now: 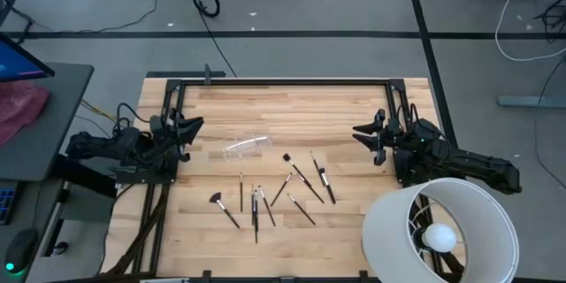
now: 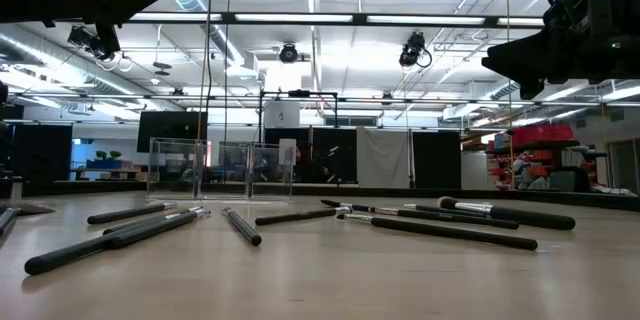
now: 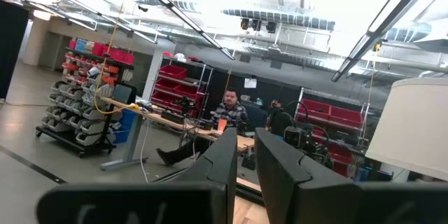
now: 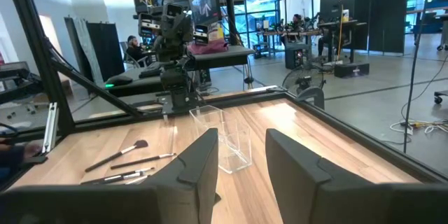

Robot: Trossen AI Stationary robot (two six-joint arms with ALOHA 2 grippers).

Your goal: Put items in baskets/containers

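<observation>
Scattered across the middle of the wooden table (image 1: 354,115), toward its near edge: thin makeup brushes (image 1: 296,177), one fan-shaped (image 1: 217,200). Just beyond them, a clear plastic container (image 1: 246,147), empty. Left gripper (image 1: 196,127) raised near the left edge, fingers slightly apart, holding nothing. Right gripper (image 1: 358,132) raised near the right edge, fingers apart, empty. White lamp shade (image 1: 439,230) at the near right corner.

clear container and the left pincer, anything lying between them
Nothing: in the high view only bare wood separates the clear container from the left pincer.
</observation>
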